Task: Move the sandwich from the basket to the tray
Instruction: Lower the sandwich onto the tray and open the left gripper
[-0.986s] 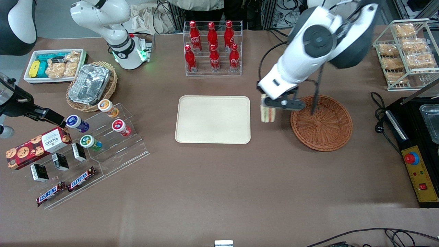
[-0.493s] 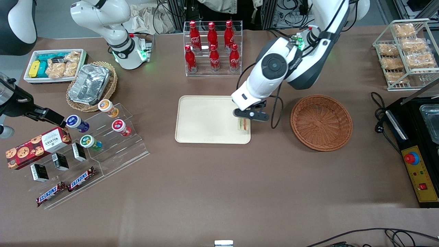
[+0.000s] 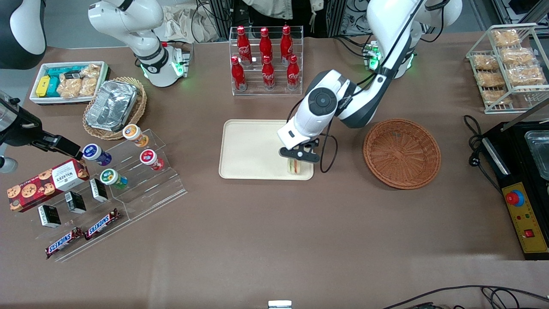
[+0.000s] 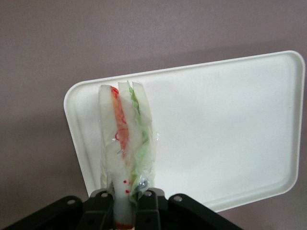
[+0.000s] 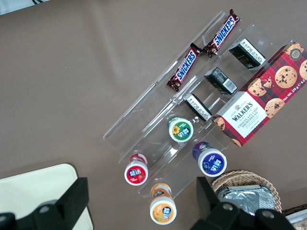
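Note:
My left gripper (image 3: 297,159) is shut on the sandwich (image 3: 294,166), a plastic-wrapped white wedge with orange, red and green layers. It holds the sandwich over the cream tray (image 3: 253,148), at the tray's corner nearest the front camera on the basket's end. In the left wrist view the black fingers (image 4: 103,206) clamp the sandwich (image 4: 125,136) above the tray (image 4: 220,129). The reddish-brown wicker basket (image 3: 402,153) stands empty beside the tray, toward the working arm's end.
A rack of red cola bottles (image 3: 266,60) stands farther from the camera than the tray. A tan basket with a foil pan (image 3: 113,107), a white snack bin (image 3: 68,81) and an acrylic stand with cups and snack bars (image 3: 116,180) lie toward the parked arm's end. A wire rack of pastries (image 3: 506,64) and a black machine (image 3: 523,180) lie toward the working arm's end.
My gripper carried the sandwich from beside the basket to over the tray, then lower and nearer the camera at the tray's corner.

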### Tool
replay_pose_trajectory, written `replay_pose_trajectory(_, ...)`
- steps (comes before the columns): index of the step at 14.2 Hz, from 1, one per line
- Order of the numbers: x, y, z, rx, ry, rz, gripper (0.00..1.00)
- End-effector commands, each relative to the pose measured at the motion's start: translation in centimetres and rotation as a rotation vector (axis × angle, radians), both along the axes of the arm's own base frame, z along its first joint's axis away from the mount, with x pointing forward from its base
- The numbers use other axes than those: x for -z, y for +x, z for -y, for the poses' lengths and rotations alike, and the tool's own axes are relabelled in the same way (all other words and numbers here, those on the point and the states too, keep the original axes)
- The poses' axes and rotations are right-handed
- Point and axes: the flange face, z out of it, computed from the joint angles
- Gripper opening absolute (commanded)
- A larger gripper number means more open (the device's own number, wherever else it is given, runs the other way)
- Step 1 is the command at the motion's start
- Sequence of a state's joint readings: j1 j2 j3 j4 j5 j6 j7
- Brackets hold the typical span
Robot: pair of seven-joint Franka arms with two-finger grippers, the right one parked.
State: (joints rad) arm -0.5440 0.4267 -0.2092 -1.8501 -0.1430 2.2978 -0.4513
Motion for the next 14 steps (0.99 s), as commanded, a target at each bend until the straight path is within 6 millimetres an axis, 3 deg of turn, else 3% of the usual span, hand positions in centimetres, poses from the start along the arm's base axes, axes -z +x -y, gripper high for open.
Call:
replay_pose_trajectory(1, 1.5, 0.0, 0.1, 0.003, 0.020, 0.008, 0.00)
replay_pose_trajectory(2, 1.8, 0.0, 0.0, 0.012, 0.030, 0.010, 0.00)
replay_pose_trajectory(4, 2.9, -0.1, 0.0, 0.018, 0.056, 0.010, 0.13)
replay_pose_trajectory(7, 4.3, 0.0, -0.1, 0.002, 0.098, 0.047, 0.15)
replay_pose_trajectory(8, 4.6, -0.2, -0.2, -0.003, 0.109, 0.048, 0.24)
replay_pose_trajectory(10, 4.4, -0.3, -0.2, -0.030, 0.115, 0.050, 0.99)
replay_pose_trajectory(12, 3.7, -0.2, -0.2, -0.061, 0.115, 0.053, 0.99)
replay_pose_trajectory(14, 0.9, 0.5, -1.0, -0.078, 0.104, 0.078, 0.99)
